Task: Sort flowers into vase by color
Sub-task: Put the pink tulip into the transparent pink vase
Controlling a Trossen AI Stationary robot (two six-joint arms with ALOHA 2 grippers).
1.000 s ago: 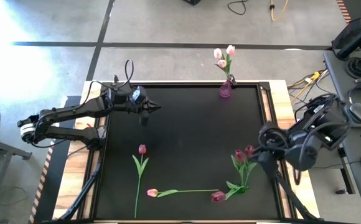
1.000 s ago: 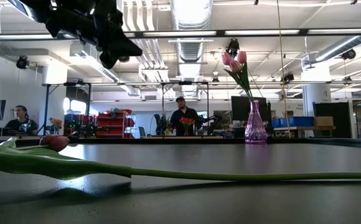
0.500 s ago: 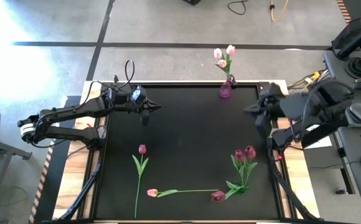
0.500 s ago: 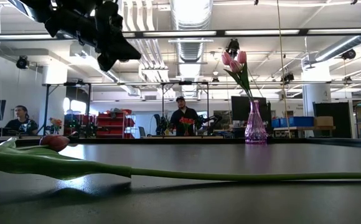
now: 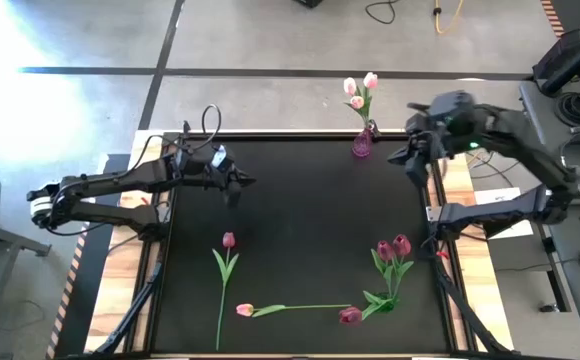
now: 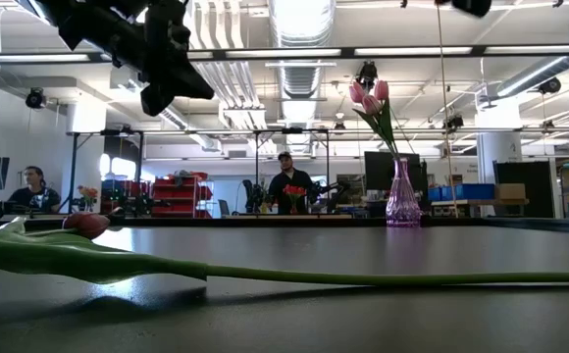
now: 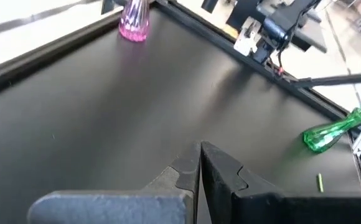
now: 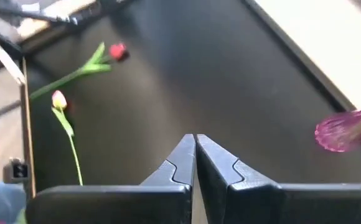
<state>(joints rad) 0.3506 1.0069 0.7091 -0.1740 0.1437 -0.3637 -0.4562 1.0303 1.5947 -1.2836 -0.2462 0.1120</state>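
So we're between picks right now, by our read. The pink vase (image 5: pixel 361 146) at the far edge of the table (image 5: pixel 300 210) holds three pale pink tulips (image 5: pixel 359 88), and two flowers are lying on the mat: a dark one (image 5: pixel 228 240) and a pale pink one (image 5: pixel 244 310); three maroon ones (image 5: pixel 393 246) stand in a green vase near the right side. Our right pincer (image 5: pixel 411 152) is pinched closed on nothing, up beside the vase. The left pincer (image 5: pixel 240 184) is closed too, empty, parked over the left part of the table. Next we'd probably open the left one and go for that pale pink tulip, grabbing the thin stem.
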